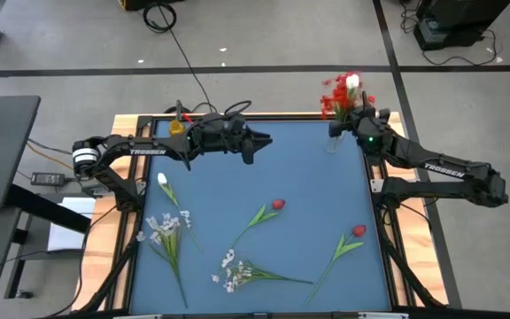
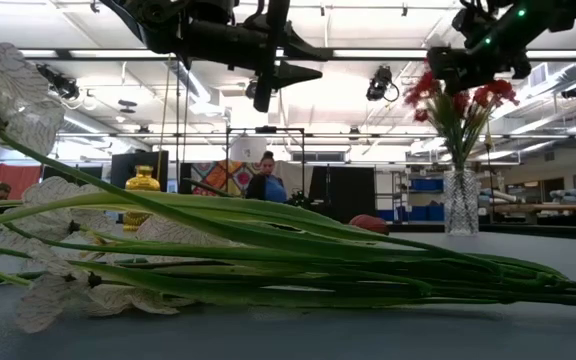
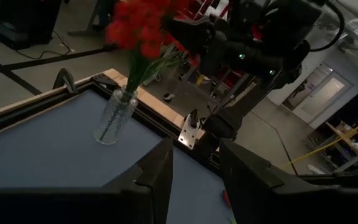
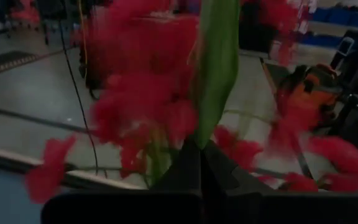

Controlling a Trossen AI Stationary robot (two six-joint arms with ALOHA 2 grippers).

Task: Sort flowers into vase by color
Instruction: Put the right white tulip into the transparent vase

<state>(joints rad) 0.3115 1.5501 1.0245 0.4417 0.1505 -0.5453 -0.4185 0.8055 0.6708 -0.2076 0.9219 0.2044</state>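
Observation:
A clear glass vase (image 1: 333,142) stands at the table's far right corner and holds red blossom clusters (image 1: 339,97); a white bloom (image 1: 352,81) shows among them. My right gripper (image 4: 199,155) hovers over this vase (image 2: 460,200), shut on a green stalk. My left gripper (image 1: 259,142) is open and empty, raised over the far middle of the table. Lying on the blue mat are a white tulip (image 1: 162,180), two white sprays (image 1: 162,230) (image 1: 233,270) and two red buds (image 1: 277,205) (image 1: 359,230). My right gripper pinches a green stalk with a broad leaf (image 4: 213,74) between its two shut fingers, in among the red blossoms (image 4: 135,106). The leaf rises beyond the fingertips. Which bloom tops this stalk I cannot tell, and its lower end is hidden.
A yellow vase (image 1: 177,127) stands at the far edge, beside the left arm. Wooden rails (image 1: 397,230) frame the mat. In the low view, long stalks (image 2: 268,250) lie close to the camera and a person (image 2: 266,180) shows in the room behind.

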